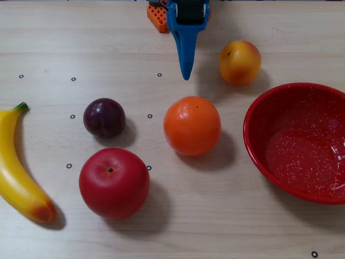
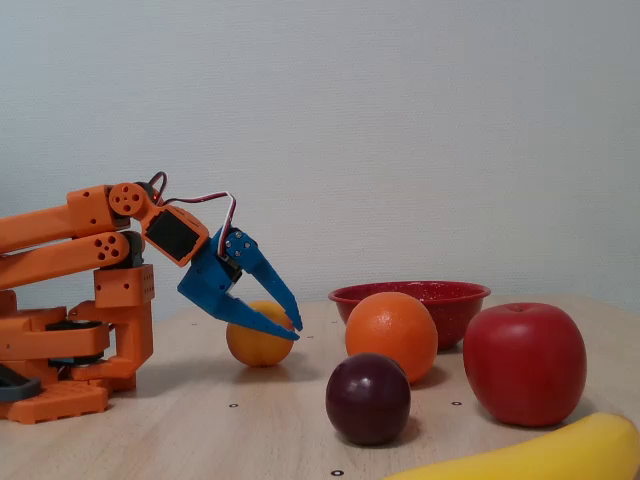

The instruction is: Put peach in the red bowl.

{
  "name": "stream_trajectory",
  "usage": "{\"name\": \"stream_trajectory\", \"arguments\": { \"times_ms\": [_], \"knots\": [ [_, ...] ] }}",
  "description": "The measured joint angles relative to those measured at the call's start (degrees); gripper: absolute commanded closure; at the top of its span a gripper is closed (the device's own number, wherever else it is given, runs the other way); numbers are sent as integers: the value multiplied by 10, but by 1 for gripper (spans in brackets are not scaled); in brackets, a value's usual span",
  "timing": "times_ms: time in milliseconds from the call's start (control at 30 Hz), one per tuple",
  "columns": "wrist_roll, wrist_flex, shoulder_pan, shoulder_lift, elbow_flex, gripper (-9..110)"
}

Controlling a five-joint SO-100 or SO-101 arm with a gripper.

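gripper (image 2: pixel 296 328) shut, empty | peach (image 1: pixel 240 62) just beside tips, overhead-right | swing over, straddle widest part, close gently | red bowl (image 1: pixel 294 141) beyond, same side

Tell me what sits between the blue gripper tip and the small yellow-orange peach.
Nothing: in the top-down fixed view, only bare wooden table separates the blue gripper from the yellow-orange peach.

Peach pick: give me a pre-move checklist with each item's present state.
1. Tool open: not ok; the jaws stand shut in the side fixed view.
2. Tool empty: ok.
3. Tool lined up on the peach: not ok; from above its tip sits left of the peach.
4. Bowl empty: ok.
5. Peach apart from the orange: ok.
6. Tool touching the peach: no; bare table shows between them from above.
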Motion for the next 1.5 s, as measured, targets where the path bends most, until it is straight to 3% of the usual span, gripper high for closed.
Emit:
{"name": "stream_trajectory", "arguments": {
  "times_ms": [333,700,1233,1500],
  "knots": [
    [-1,0,0,0,0,101],
    [-106,18,3,-65,-76,102],
    [-268,148,42,-262,-376,102],
    [-338,293,46,-358,-535,102]
  ]
}}
